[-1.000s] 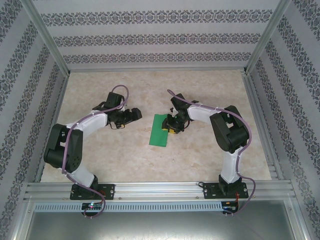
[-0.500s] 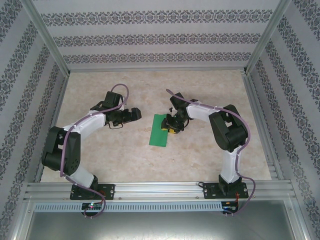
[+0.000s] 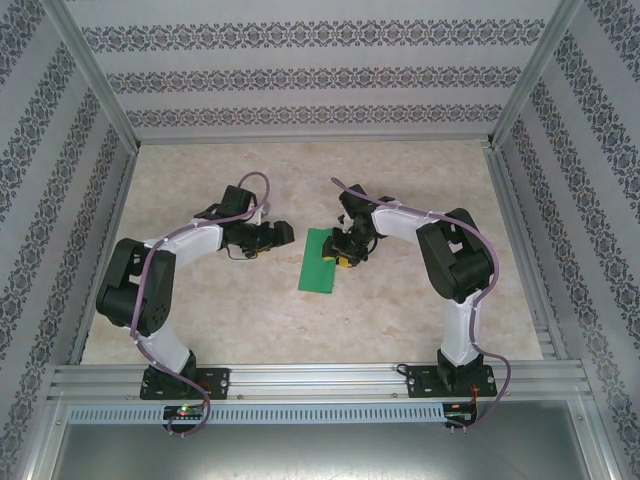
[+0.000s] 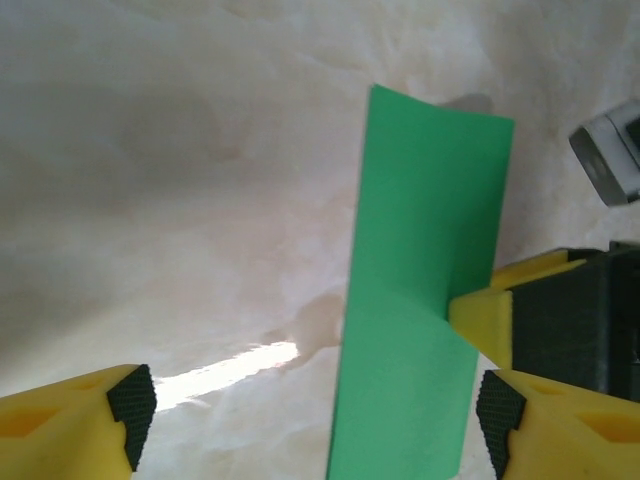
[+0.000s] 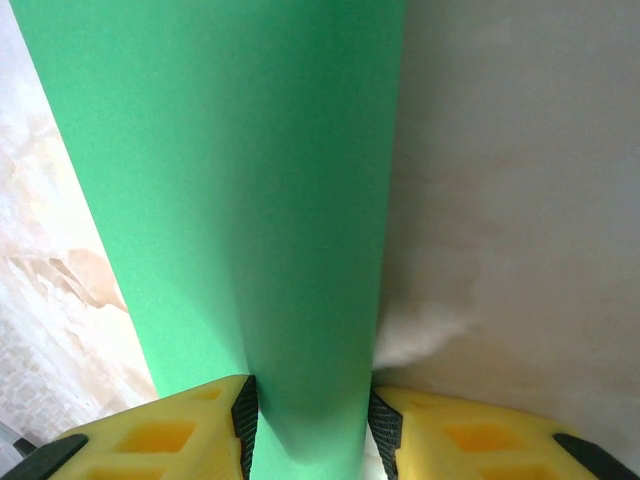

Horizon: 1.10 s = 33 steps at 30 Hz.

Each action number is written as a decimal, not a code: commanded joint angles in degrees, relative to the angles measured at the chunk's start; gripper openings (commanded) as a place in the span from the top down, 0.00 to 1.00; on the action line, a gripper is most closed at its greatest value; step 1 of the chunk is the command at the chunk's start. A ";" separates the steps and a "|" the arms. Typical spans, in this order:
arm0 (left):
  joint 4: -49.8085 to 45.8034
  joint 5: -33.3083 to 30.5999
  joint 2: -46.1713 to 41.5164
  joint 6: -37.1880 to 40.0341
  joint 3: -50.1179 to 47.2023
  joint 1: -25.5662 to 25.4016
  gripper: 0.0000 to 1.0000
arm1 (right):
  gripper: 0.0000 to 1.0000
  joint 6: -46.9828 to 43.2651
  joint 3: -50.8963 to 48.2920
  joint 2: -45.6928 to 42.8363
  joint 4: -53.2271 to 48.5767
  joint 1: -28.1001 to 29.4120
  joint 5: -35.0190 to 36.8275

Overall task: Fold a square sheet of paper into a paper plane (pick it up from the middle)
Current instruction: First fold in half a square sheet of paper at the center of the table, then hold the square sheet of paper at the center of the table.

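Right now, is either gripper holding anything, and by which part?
The right gripper pinches the green paper sheet by one long edge; the left gripper is open, holding nothing.

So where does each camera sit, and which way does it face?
Top external: above and behind the bases, looking down at the table; both arms, left end effector, right end effector.
Left wrist: faces the green sheet across the table; own fingers at bottom.
Right wrist: looks along the sheet between its own fingers.
All share the sheet.

Beige marbled table (image 3: 200, 310); 1 green paper sheet (image 3: 318, 270), narrow strip, lying near centre
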 commanded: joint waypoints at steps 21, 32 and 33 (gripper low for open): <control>3.83 5.97 14.85 -5.84 7.83 -8.24 0.85 | 0.59 -1.17 -5.35 11.29 -3.56 -0.11 13.45; 4.56 7.08 14.50 -5.62 7.92 -8.28 0.86 | 0.58 -0.50 -5.18 12.25 -3.84 -0.06 13.51; 4.82 7.18 14.50 -5.71 7.87 -8.25 0.86 | 0.58 -0.48 -5.16 12.32 -3.87 -0.06 13.54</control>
